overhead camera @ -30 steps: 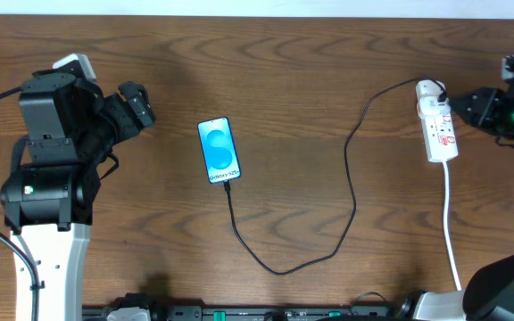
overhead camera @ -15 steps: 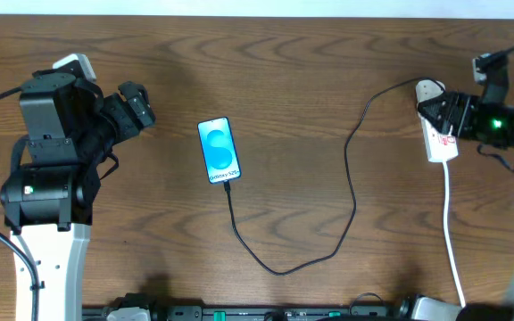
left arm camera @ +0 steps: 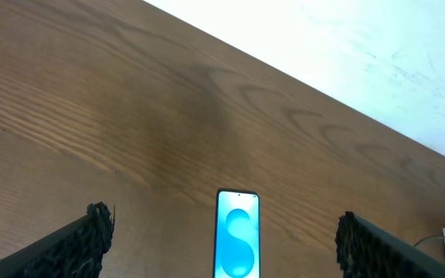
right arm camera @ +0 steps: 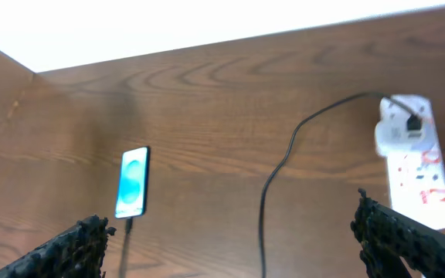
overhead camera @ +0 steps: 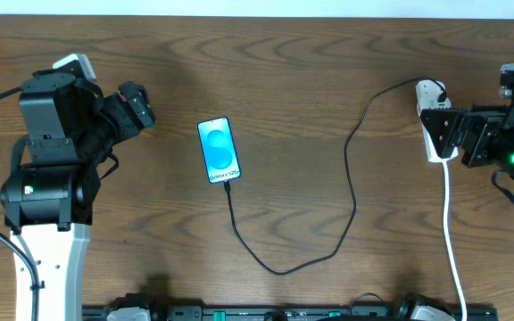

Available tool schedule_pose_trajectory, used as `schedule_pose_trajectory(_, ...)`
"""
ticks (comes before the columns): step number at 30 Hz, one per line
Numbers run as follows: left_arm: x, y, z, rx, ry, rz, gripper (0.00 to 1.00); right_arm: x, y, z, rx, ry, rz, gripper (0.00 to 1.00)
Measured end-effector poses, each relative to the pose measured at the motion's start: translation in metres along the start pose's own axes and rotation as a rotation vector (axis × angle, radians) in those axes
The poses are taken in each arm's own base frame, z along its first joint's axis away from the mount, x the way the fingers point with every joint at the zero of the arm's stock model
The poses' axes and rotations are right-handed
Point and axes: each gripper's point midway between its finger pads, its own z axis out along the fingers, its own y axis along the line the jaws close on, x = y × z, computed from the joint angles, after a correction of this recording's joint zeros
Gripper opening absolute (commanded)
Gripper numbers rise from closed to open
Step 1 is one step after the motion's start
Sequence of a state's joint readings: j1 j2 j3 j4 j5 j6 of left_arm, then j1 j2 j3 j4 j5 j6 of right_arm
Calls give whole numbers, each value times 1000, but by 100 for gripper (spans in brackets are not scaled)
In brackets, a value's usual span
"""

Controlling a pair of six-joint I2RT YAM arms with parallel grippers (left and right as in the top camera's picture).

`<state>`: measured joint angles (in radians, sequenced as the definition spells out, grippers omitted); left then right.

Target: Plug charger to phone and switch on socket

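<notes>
The charger (overhead camera: 353, 183) meets the phone (overhead camera: 219, 150); the right tool (overhead camera: 446, 135) is open over the socket (right arm camera: 419, 174) near the bench's right edge; the left tool (overhead camera: 139, 109) is open.

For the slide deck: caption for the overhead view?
Charger links phone to socket; right tool open over the socket, left tool open, far left.

We are holding our left tool (overhead camera: 141, 109) with its jaws spread wide. Both fingers (left arm camera: 91, 241) are showing at the outer edges of its wrist view, and they are gripping nothing. Behind the tool, the arm is stretched out from its base. We are holding our right tool (overhead camera: 442, 134) wide apart too, its fingers (right arm camera: 396, 232) clasping nothing, with the arm reaching out behind it.
</notes>
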<state>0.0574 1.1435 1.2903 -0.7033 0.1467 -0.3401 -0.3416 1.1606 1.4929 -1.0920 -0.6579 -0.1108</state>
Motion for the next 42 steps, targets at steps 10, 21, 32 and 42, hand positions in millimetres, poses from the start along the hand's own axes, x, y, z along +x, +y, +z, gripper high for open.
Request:
schedule_pose_trajectory(10,0,0,0,0,0,0,94,-2,9,-16,26,-44,-110,99)
schedule_pose_trajectory(21,0,0,0,0,0,0,93,3,5,-1,126,-180,-258,99)
schedule_pose_trajectory(32,0,0,0,-1,0,0,94,92,-38,23,326,-518,-214,99)
schedule_pose_trajectory(42,0,0,0,-1,1,-1,93,162,-66,50,351,-612,-177,99)
